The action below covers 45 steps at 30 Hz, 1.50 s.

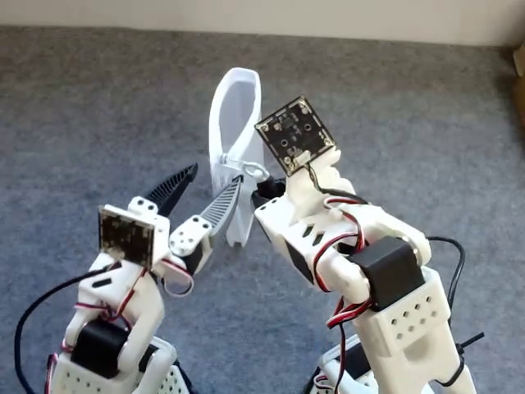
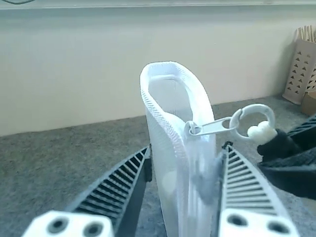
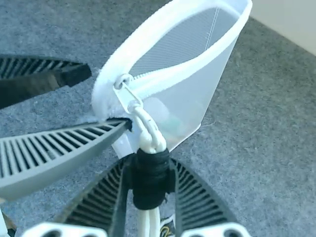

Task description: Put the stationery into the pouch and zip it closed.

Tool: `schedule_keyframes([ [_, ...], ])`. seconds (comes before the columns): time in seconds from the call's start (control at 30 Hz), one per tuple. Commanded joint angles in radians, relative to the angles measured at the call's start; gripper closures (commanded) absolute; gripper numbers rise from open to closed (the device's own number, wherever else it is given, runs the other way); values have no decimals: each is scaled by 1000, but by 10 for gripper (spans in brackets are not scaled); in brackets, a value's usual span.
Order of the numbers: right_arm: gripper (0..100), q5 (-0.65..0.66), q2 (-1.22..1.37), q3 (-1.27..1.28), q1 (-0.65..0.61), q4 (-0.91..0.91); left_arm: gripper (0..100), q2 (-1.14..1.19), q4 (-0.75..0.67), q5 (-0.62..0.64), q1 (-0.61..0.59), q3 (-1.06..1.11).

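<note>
A white mesh pouch [image 1: 235, 123] stands upright on the grey carpet, its far end gaping open. Its zipper slider [image 2: 193, 129] sits partway along the top, with the pull ring [image 2: 253, 121] stretched sideways. My right gripper [image 3: 148, 160] is shut on the cord of that ring [image 3: 146, 132], just beside the pouch's near end [image 1: 264, 182]. My left gripper [image 2: 186, 149] is open and straddles the pouch [image 2: 182, 163]; one finger [image 2: 242, 187] rests against its side, the other finger [image 2: 123, 187] stands just off it. Faint shapes of stationery [image 3: 168, 123] show through the mesh.
Grey carpet [image 1: 98, 107] spreads all around the pouch. A pale wall [image 2: 74, 64] runs along the back. A perforated plastic holder [image 2: 301, 64] stands far off at the carpet's edge. Both arm bases and their cables [image 1: 385, 304] crowd the near side.
</note>
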Motion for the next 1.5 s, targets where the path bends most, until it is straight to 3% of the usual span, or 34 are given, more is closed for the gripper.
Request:
schedule_keyframes([
  [0.0,995,8,-21,-7,-41,-4,779,122,-91,0,-10,-4],
  [0.17,995,5,-21,-5,-45,-4,790,205,-130,0,-10,-8],
  [0.53,995,-25,-30,-7,-47,-5,996,208,-132,-6,25,-7],
  [0.77,995,-170,-30,-15,-42,-7,993,208,-95,-127,79,-5],
  [1.07,995,-336,-30,-8,-2,-127,993,208,-43,-186,79,-16],
  [1.2,995,-376,-30,-8,64,-206,994,208,-23,-186,79,-21],
  [1.47,995,-393,-25,-5,77,-372,994,208,-23,-187,74,-16],
])
